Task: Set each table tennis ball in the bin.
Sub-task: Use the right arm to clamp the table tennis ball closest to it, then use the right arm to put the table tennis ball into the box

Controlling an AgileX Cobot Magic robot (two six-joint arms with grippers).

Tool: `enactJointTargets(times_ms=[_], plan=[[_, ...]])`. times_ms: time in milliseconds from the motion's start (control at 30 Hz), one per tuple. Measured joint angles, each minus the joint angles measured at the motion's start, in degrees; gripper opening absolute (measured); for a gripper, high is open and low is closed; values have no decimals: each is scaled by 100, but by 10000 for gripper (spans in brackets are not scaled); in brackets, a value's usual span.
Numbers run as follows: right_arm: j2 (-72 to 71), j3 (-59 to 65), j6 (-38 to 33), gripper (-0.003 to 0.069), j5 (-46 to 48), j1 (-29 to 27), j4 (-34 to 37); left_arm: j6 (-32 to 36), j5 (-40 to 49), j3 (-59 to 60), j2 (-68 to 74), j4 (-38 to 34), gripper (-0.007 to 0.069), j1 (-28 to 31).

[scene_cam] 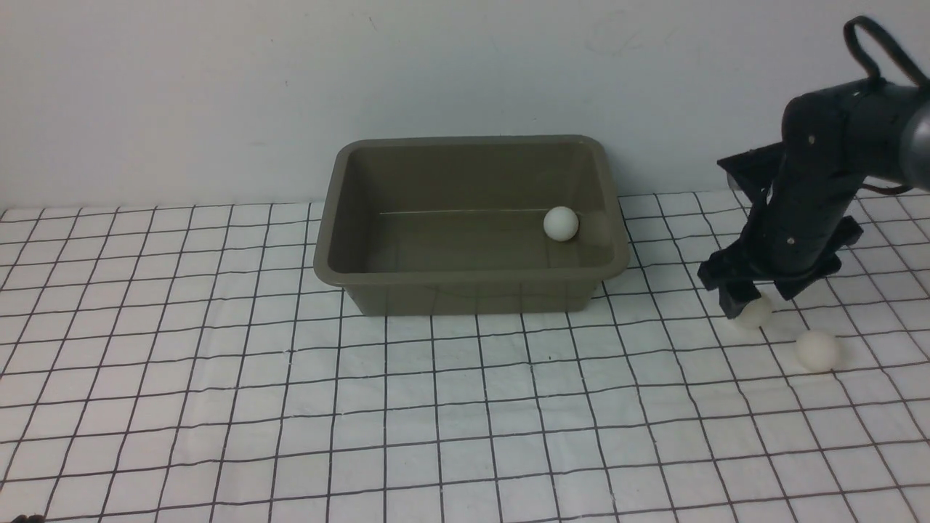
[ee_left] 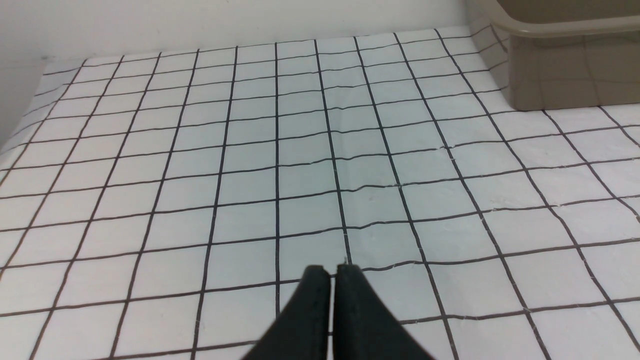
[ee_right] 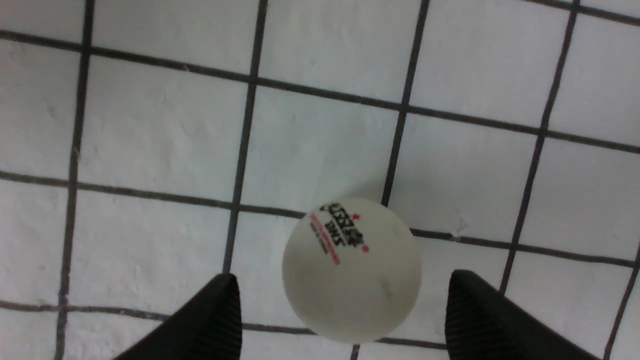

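Note:
The olive-brown bin (scene_cam: 363, 272) stands at the back middle of the table; its corner shows in the left wrist view (ee_left: 550, 75). One white ball (scene_cam: 561, 223) lies inside it at the right. My right gripper (scene_cam: 755, 301) is open and points down over a second ball (scene_cam: 755, 312), which sits between the jaws without touching them; the right wrist view shows this ball (ee_right: 351, 270) with a printed mark. A third ball (scene_cam: 817, 351) lies on the cloth just right of it. My left gripper (ee_left: 332, 272) is shut and empty over the cloth.
A white cloth with a black grid (scene_cam: 436, 407) covers the table. A pale wall rises behind the bin. The left arm is out of the front view.

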Motion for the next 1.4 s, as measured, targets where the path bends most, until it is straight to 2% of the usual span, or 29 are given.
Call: enactJointTargets(times_ms=[367,433,567,733,900,1100,1200,1400], plan=[[300,0,19,485,-275,0,-80,0,0,0,0,0,-5,0],[346,0,81,416,-275,0,-125,0,0,0,0,0,-5,0],[346,-6,93,360,-270,0,-200,0,0,0,0,0,-5,0],[181,-222,93,361,-45,0,-184,0,0,0,0,0,-5,0],[-132,-970,-34,361,243,88,285,0,0,0,0,0,-5,0],[-229,-2240,-356,361,371,795,1159,0,0,0,0,0,-5,0],[-8,-2618,-357,361,358,1303,1278,0,0,0,0,0,-5,0],[587,-2814,-357,361,414,1618,1361,0,0,0,0,0,-5,0]])
